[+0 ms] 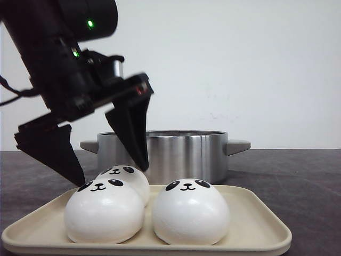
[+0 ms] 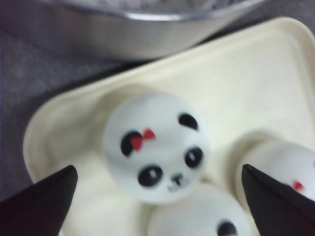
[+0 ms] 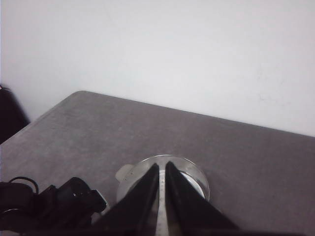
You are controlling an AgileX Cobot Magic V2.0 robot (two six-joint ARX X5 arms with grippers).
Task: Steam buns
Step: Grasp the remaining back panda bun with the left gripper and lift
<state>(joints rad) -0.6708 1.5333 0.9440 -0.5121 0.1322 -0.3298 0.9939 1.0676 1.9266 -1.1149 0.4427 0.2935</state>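
Grey table [image 1: 298,176] carries everything. Steel pot [image 1: 181,154] sits mid-table, a stub handle on each side; I use it as my landmark.

My left arm [image 1: 58,48] comes in above and in front of the pot, angled down. Its gripper [image 1: 109,173] is spread wide, fingers [image 1: 133,138] well apart, nothing between them. The tips hover over the rear bun, one on each side, not touching it.

Cream tray [image 1: 250,229] lies just in front of the pot, on the near side. Three buns [image 1: 189,210] show on it: two side by side at the near edge, a third [image 2: 156,146] behind them, closer to the pot, wearing a red bow by one ear. A fourth is not visible to me.

My right gripper [image 3: 162,196] hangs high over the table with the pot below its tips; fingers nearly together, a thin slit between, holding nothing.
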